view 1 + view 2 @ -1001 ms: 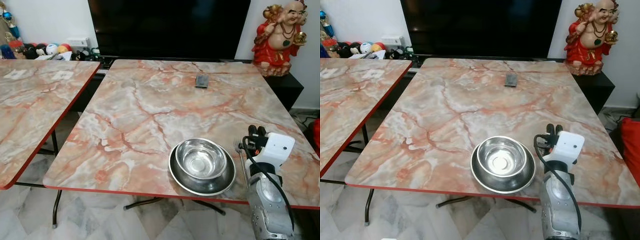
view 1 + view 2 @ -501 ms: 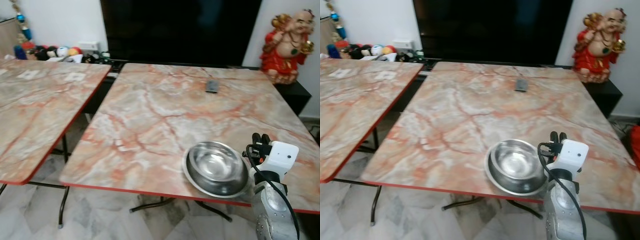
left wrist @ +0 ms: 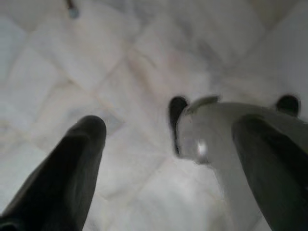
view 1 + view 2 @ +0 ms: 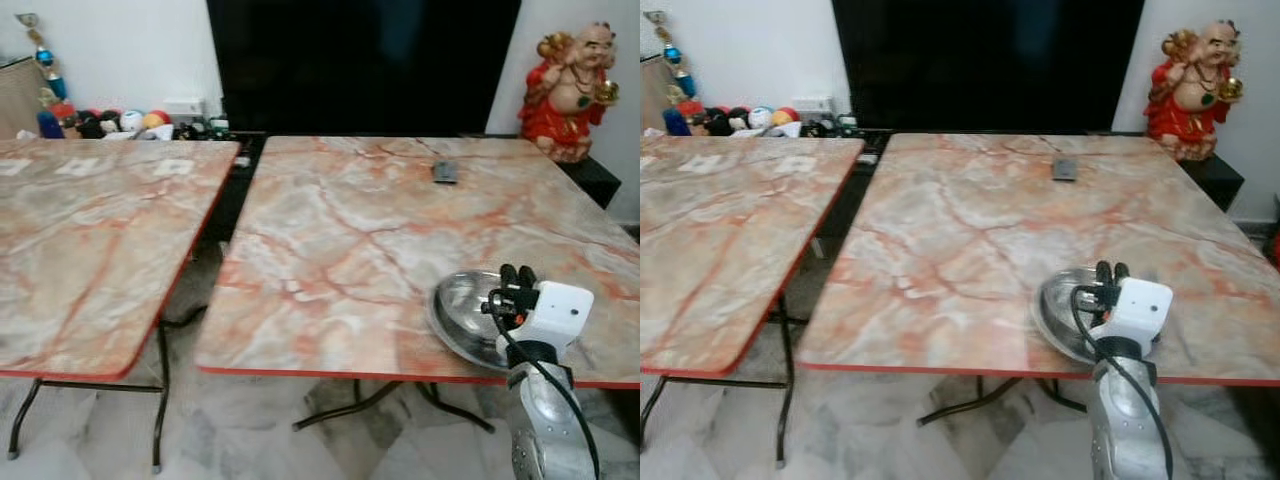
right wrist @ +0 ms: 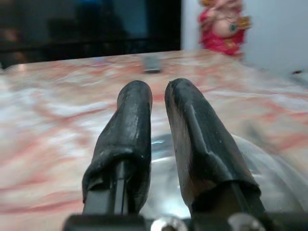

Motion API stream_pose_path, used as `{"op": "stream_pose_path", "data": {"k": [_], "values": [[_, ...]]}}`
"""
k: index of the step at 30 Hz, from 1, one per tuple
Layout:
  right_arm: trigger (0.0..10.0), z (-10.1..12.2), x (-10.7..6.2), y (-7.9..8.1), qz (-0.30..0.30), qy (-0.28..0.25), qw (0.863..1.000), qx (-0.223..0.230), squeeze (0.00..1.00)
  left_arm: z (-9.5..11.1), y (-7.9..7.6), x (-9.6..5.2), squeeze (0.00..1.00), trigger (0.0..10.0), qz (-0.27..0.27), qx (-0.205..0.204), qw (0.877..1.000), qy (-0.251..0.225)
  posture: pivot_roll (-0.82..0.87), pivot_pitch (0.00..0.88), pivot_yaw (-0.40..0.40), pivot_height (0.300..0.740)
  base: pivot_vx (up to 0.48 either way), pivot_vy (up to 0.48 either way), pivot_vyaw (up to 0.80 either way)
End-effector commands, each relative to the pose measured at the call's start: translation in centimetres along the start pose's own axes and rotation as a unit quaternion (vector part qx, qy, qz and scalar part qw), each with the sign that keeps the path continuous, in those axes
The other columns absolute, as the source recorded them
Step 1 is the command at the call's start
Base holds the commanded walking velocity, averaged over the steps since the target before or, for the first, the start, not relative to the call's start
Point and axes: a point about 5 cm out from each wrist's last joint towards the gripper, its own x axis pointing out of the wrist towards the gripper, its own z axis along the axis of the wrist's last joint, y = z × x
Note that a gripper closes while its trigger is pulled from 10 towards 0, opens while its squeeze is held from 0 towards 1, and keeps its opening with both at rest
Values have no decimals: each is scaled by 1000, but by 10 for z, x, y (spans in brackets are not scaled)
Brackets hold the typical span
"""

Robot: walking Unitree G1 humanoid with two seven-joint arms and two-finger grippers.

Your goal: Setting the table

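A steel bowl (image 4: 458, 308) sits inside a steel plate (image 4: 1048, 322) near the front right edge of the marble table (image 4: 370, 240). My right gripper (image 4: 517, 275) is raised in front of the bowl's right side, and its arm hides that side. In the right wrist view the right gripper (image 5: 159, 89) is shut with nothing between its fingers, pointing over the bowl's rim (image 5: 269, 168) and across the tabletop. My left gripper (image 3: 168, 127) hangs open over the tiled floor.
A second marble table (image 4: 90, 230) stands to the left, with a narrow gap between the two. A small dark remote (image 4: 444, 172) lies at the far side of the right table. A red statue (image 4: 572, 90) and a dark TV screen (image 4: 360, 60) stand behind.
The camera has swung left, so the table and bowl now sit further right in the picture. The right gripper now overlaps the bowl's right side instead of standing beside it.
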Motion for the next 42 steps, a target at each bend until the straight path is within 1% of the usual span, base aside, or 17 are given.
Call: {"op": "stream_pose_path", "data": {"k": [1,15,25,35,42], "values": [[10000,6,2,1,5,-11,1000,-1,0,-2,-1,0,0,10000,-3,3,1000,5,-24,0,-3,740,0,480,0],[10000,6,6,4,10,-11,1000,-2,0,-2,-3,0,0,10000,-4,1,1000,5,-24,0,-5,740,0,480,0],[10000,9,9,10,18,-12,1000,-4,0,0,-1,0,0,10000,-2,-4,1000,0,-14,0,-16,740,0,480,0],[10000,14,13,11,19,-15,1000,-5,0,1,-2,0,0,10000,-1,-9,1000,-2,-8,39,-26,740,0,480,0],[10000,12,13,12,20,-12,1000,-5,0,1,-1,0,0,10000,0,-10,1000,-2,-3,53,-25,740,0,480,0]]}}
